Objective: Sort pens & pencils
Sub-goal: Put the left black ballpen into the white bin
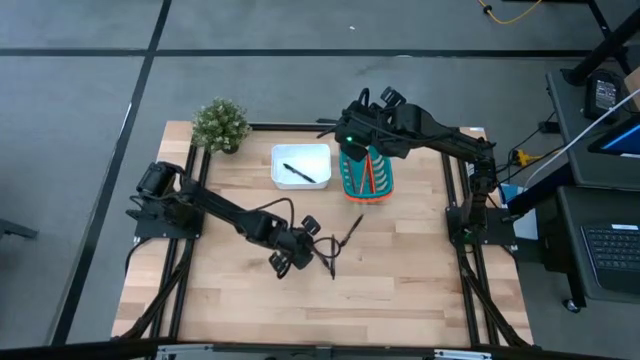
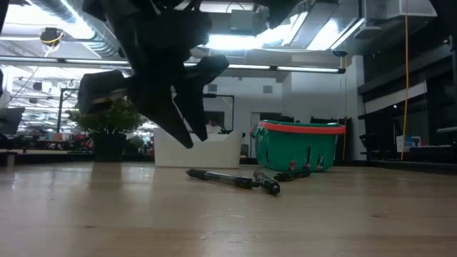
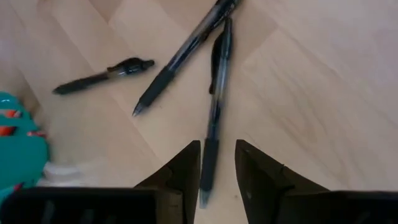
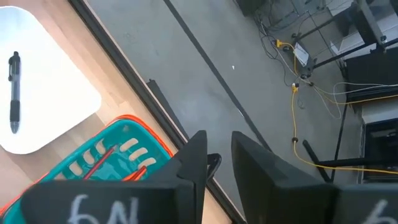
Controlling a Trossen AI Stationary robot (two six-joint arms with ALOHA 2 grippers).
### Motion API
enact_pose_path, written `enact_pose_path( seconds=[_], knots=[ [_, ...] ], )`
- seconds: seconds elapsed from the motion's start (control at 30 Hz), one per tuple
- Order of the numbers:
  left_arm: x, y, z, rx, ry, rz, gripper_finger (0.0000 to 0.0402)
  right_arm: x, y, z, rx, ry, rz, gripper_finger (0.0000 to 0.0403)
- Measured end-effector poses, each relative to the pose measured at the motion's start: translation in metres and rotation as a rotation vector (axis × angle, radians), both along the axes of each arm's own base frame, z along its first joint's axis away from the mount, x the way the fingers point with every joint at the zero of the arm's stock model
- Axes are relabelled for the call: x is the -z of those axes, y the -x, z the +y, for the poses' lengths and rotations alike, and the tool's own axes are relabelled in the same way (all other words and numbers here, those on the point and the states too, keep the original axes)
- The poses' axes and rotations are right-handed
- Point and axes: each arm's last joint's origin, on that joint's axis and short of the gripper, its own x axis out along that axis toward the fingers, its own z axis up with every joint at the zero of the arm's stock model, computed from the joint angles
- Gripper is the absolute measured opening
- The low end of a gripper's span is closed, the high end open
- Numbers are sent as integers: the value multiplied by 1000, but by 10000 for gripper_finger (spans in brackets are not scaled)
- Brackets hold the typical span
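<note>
Risk I see: my left gripper (image 3: 217, 171), fingers apart astride one thin black plastic pen (image 3: 214, 106), could nudge the crossed pens (image 3: 180, 59) at twelve o'clock.

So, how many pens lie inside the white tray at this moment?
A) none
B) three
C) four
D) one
D: the high view shows a single dark pen lying in the white tray, and the right wrist view shows the same lone pen there; the other pens lie on the table near the left gripper.
</note>
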Motion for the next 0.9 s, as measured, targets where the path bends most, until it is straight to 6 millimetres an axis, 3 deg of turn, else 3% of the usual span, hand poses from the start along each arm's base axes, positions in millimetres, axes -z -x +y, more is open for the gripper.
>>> enact_pose_path(
  seconds=[0.43,0.73,0.9],
  knots=[
    [-2,-6,9,70,87,-13,95,0,-1,0,-2,2,-8,76],
    [29,-14,10,76,76,52,95,-1,-1,0,-4,3,-13,76],
    [35,-19,15,65,56,34,95,-1,-1,0,-5,3,-13,76]
  ],
)
